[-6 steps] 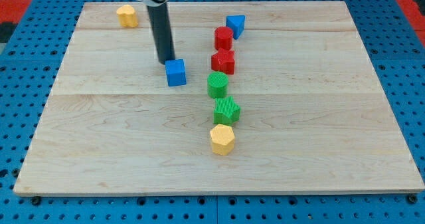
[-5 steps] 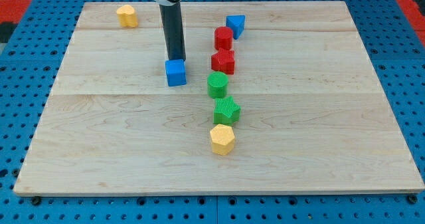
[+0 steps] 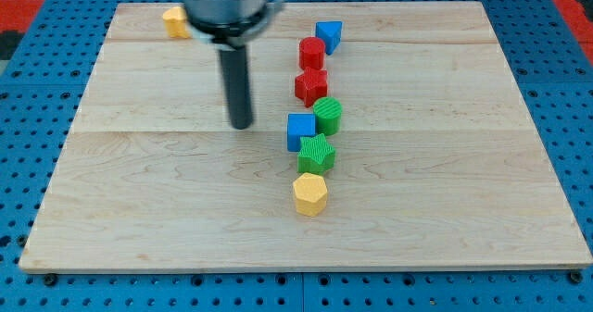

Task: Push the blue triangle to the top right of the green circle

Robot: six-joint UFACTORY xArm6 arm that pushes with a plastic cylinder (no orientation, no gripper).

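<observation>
- Camera view: a pale wooden bench (image 3: 139,192) on a blue pegboard carries eight small coloured blocks.
- Two blue: a blue triangle block (image 3: 329,35) near the view's top, and a blue cube (image 3: 300,130) at centre.
- Two red: a red cylinder (image 3: 311,53) touching the blue triangle's lower left, and a red star-shaped block (image 3: 311,86) just below it.
- Two green: a green circle block (image 3: 328,115) touching the blue cube's upper right, and a green star-shaped block (image 3: 317,154) directly beneath the cube.
- Two yellow: a yellow hexagonal block (image 3: 310,193) at the column's foot, and a yellow block (image 3: 172,20) at the top left, partly hidden.
- No pincer here: my tip (image 3: 241,124) rests on the bench, apart from the blue cube, to its left.
</observation>
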